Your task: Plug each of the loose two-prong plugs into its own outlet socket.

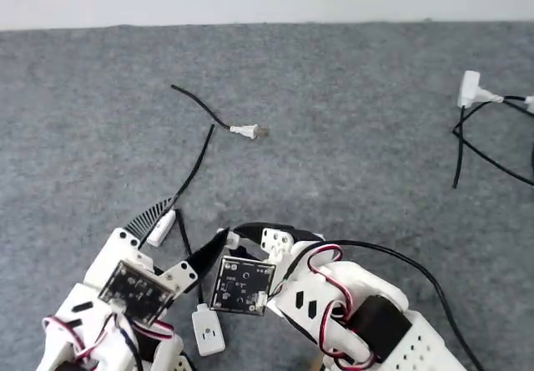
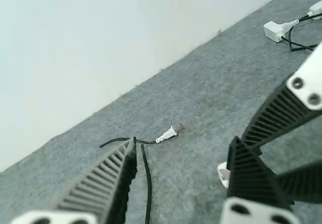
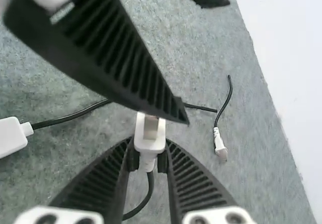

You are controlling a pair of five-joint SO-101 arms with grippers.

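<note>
In the right wrist view my right tool (image 3: 149, 151) is clamped on a white plug (image 3: 149, 133), a grip the high view leaves hard to judge. The high view gives me a slotted socket (image 1: 208, 330), nearer the arm bases than that plug, and beside the plug a white cable end (image 1: 163, 228); plug or socket, I cannot tell. My left tool (image 2: 183, 146) stands apart, one finger crossing just over the plug. Beyond the plug lies one loose plug (image 1: 245, 131), and well apart from it a second socket (image 1: 469, 89) sits on the bench (image 1: 350, 162). I count two plugs, two sockets

Overhead high view, close low wrist views, seemingly sharing one plug (image 1: 246, 131)
</note>
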